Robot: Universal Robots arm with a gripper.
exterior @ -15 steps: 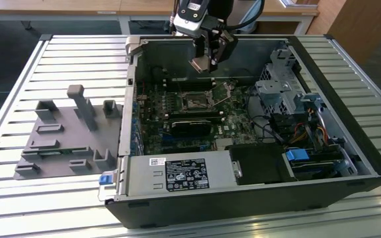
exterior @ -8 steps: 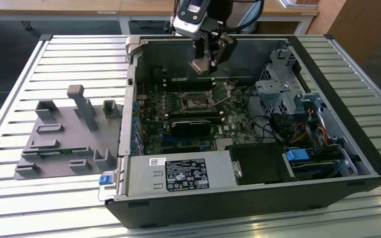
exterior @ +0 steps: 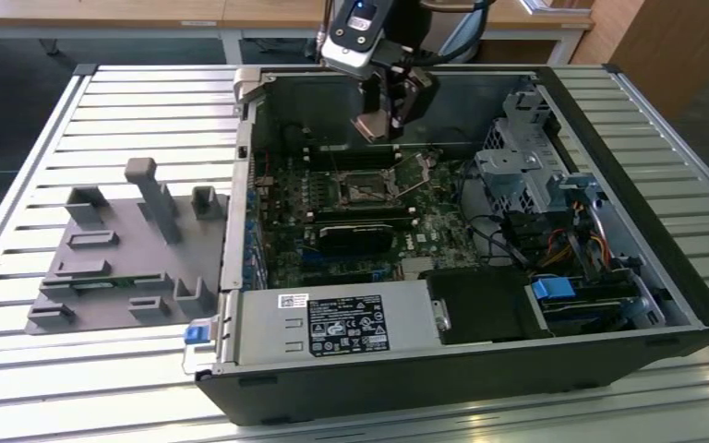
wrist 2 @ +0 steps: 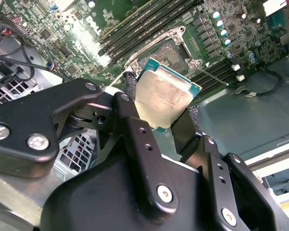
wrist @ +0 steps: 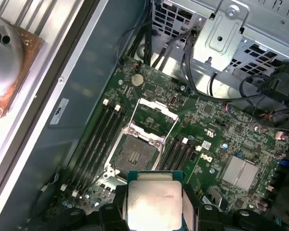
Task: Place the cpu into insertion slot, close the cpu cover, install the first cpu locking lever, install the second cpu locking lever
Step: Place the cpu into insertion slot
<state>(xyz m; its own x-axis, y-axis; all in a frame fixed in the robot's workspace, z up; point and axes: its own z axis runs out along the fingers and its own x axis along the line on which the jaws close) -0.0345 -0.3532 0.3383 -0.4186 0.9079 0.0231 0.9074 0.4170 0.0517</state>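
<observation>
My gripper (exterior: 386,118) hangs inside the open computer case, shut on the cpu (exterior: 372,125), a flat square chip with a pale metal top. In both wrist views the black fingers (wrist 2: 135,132) clamp the cpu (wrist 2: 164,96) by two opposite edges. The insertion slot (wrist: 133,155) lies bare on the green board just beyond the cpu (wrist: 154,204), some way beneath it. In the exterior view the insertion slot (exterior: 361,189) sits below and slightly nearer than the gripper. The cpu cover (wrist: 158,107) is swung up and open to the right of the slot. A thin locking lever (exterior: 419,178) stands raised beside it.
Long memory slots (wrist: 94,139) flank the socket. A metal drive cage with cables (exterior: 524,175) fills the case at the exterior view's right, and a power supply (exterior: 342,323) lies along the near edge. A grey fixture plate (exterior: 121,254) with holders rests on the slatted table outside.
</observation>
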